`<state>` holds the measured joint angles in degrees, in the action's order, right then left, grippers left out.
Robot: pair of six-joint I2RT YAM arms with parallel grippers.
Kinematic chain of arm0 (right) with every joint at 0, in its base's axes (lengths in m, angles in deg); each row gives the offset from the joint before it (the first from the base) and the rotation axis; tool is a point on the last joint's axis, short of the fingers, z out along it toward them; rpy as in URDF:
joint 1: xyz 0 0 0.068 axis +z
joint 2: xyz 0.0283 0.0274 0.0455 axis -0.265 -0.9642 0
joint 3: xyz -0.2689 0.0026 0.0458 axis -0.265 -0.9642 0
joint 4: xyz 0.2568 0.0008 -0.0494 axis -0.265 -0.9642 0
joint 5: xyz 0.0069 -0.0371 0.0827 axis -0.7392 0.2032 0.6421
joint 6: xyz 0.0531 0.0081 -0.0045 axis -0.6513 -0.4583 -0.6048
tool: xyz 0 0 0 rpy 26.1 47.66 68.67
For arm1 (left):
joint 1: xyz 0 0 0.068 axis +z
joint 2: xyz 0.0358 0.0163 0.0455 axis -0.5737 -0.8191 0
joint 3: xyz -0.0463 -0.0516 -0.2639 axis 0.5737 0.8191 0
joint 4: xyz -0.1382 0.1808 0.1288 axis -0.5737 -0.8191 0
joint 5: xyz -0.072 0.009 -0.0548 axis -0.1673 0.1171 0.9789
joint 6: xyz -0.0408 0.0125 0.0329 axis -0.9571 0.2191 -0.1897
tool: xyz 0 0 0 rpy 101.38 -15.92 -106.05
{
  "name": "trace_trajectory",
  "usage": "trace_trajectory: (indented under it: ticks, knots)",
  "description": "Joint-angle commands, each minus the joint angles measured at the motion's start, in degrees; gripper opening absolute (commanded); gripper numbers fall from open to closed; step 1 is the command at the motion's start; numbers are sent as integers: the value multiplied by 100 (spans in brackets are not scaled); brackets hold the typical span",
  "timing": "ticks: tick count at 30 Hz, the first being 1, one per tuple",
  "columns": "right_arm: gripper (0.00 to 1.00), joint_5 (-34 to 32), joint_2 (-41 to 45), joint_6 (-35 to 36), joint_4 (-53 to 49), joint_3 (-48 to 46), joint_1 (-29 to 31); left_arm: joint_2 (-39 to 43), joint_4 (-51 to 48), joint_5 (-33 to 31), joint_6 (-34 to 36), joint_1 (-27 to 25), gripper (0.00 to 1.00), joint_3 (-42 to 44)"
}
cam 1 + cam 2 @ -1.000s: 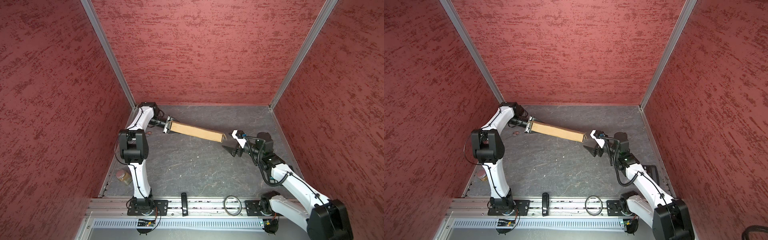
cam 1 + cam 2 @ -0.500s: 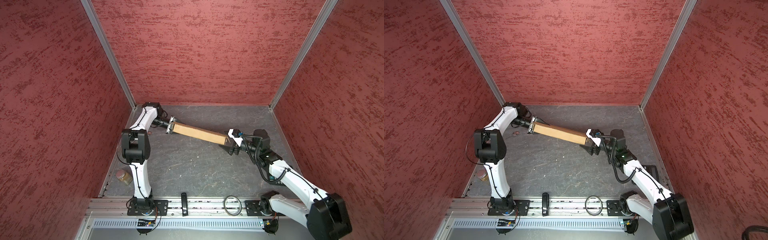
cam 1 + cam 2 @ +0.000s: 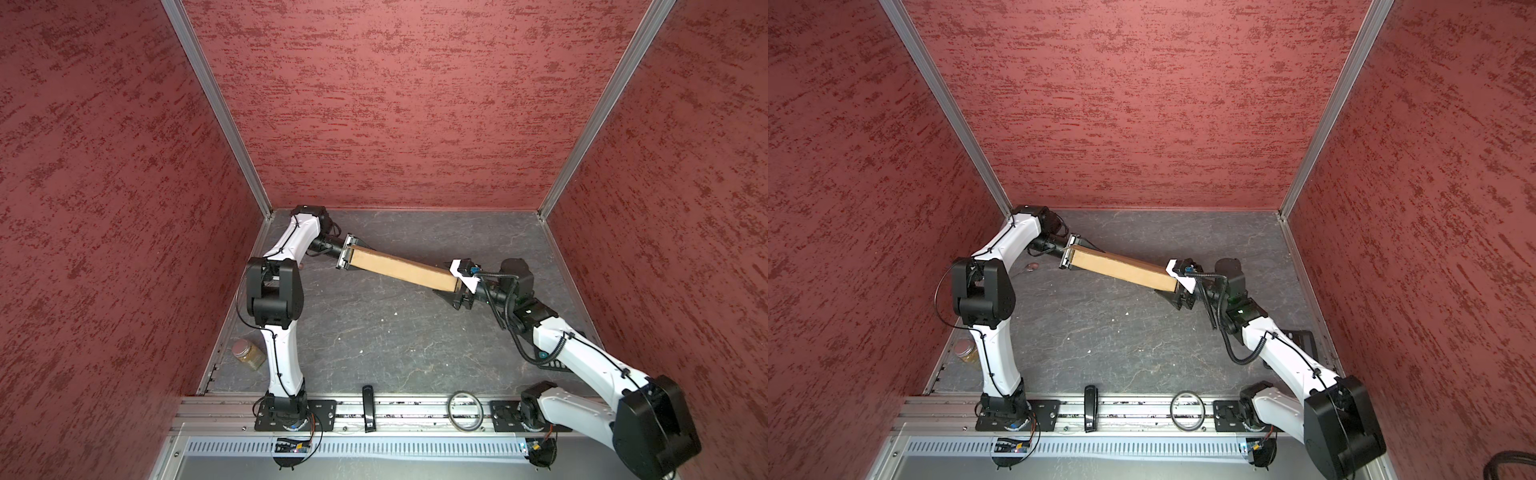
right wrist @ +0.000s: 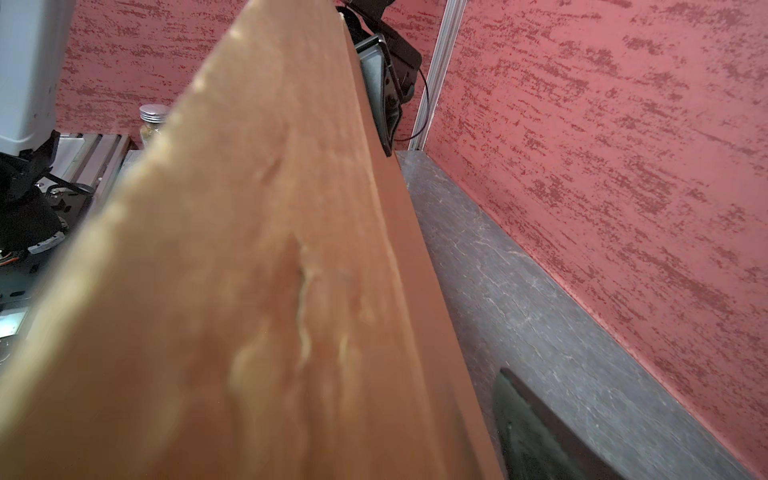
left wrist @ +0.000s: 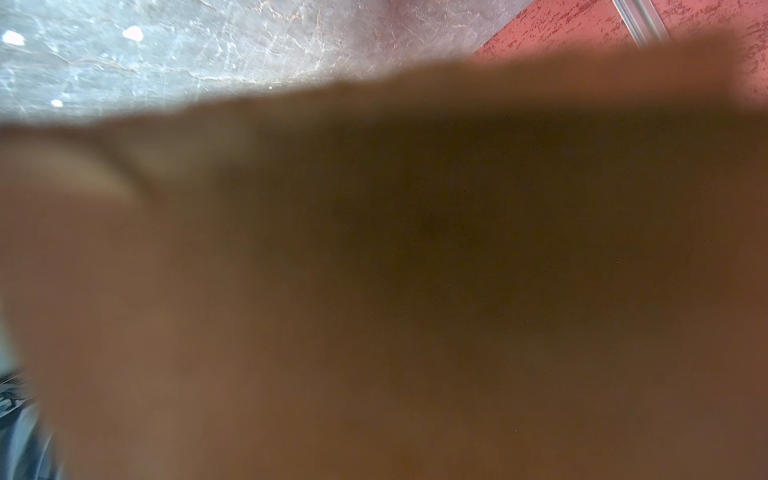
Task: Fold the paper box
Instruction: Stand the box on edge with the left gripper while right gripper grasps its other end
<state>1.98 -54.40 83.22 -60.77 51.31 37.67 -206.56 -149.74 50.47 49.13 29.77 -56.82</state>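
Our right gripper [image 3: 457,291] has moved up to the paper box [image 3: 401,272], fingers apart astride the end farthest from our left gripper [image 3: 347,257]. That one's fingers clamp the box, held off the table [image 3: 374,332]. We judge it light, stiff and crushable; best held by its ends.

The paper box [image 4: 270,270] fills most of the view. Its brown cardboard face runs away from the lens toward twelve o'clock, and the near part is blurred. At its far end sits the black left tool [image 4: 376,83], seemingly pressed against the cardboard. At ten o'clock a jar [image 4: 153,120] with a metal lid stands near the red wall [image 4: 104,62]. At four o'clock a dark tool finger [image 4: 540,432] hangs over the grey table [image 4: 519,291], apart from the box.
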Motion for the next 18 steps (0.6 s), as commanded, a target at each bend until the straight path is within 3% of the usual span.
trace_trajectory:
  ticks: [1, 18]
  knots:
    - [80, -77, -72, 103, 395, 94, 67, 169, -1031, 210, 23, -89, 28, 4]
    - [72, 45, -207, 156, 416, 223, 169, 239, -1031, 393, 127, -225, 28, 124]
